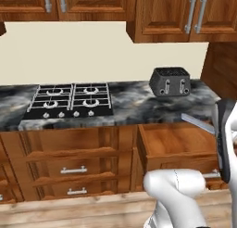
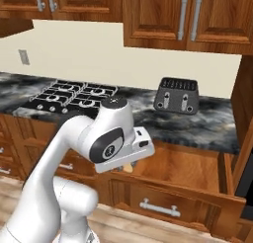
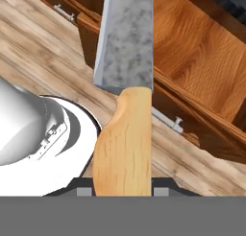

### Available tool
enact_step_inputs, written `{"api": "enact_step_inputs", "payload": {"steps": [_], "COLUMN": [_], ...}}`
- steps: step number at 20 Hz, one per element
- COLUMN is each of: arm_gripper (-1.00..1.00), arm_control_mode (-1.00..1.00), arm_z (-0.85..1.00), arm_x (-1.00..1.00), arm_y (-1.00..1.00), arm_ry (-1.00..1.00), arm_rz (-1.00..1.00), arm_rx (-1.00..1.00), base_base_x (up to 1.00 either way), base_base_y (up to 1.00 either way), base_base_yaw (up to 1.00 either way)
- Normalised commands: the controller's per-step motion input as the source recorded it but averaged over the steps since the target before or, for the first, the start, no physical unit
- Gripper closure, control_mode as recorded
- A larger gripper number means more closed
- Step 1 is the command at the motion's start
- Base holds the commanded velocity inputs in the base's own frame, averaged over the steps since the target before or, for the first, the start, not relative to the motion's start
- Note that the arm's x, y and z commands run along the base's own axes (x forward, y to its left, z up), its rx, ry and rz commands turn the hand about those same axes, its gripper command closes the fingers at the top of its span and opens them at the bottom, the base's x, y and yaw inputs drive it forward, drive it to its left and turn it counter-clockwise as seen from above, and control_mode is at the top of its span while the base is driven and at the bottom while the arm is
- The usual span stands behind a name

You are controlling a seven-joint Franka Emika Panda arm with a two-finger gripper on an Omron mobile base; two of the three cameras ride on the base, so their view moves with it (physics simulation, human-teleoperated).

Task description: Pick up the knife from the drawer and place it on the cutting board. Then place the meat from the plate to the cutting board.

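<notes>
Knife (image 3: 124, 86), held in the tool (image 3: 123, 191), whose dark tips close on the butt of the light orange-tan handle; the mottled bluish-silver blade runs away from the hand toward the top of the hand view, lifted clear above the open drawer (image 3: 202, 62) and the wooden floor (image 3: 38, 48). In the left base view a slim grey length of the blade (image 1: 196, 122) projects over the drawer's (image 1: 176, 141) plain wood interior, near the front edge of the tabletop (image 1: 129, 102). The drawer (image 2: 197, 173) stands pulled out below the tabletop's right end, its silver bar handle (image 2: 159, 208) facing front. On the dark marbled tabletop, a black toaster (image 1: 170, 81) sits toward the right end and a gas hob (image 1: 69, 101) toward the left, well apart
</notes>
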Motion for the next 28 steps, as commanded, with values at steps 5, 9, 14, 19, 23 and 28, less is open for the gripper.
{"api": "enact_step_inputs", "payload": {"steps": [5,9,14,19,23,28], "arm_gripper": [1.00,1.00,1.00,1.00,1.00,1.00], "arm_control_mode": [1.00,1.00,1.00,1.00,1.00,1.00], "arm_z": [0.00,0.00,0.00,0.00,0.00,0.00], "arm_x": [0.00,0.00,0.00,0.00,0.00,0.00], "arm_y": [0.00,0.00,0.00,0.00,0.00,0.00], "arm_ry": [0.00,0.00,0.00,0.00,0.00,0.00], "arm_rz": [0.00,0.00,0.00,0.00,0.00,0.00], "arm_rx": [0.00,0.00,0.00,0.00,0.00,0.00], "base_base_x": [-0.16,0.00,0.00,0.00,0.00,0.00], "base_base_y": [0.69,0.79,0.75,0.62,0.55,0.55], "base_base_yaw": [0.40,0.47,0.46,0.47,0.48,0.48]}}
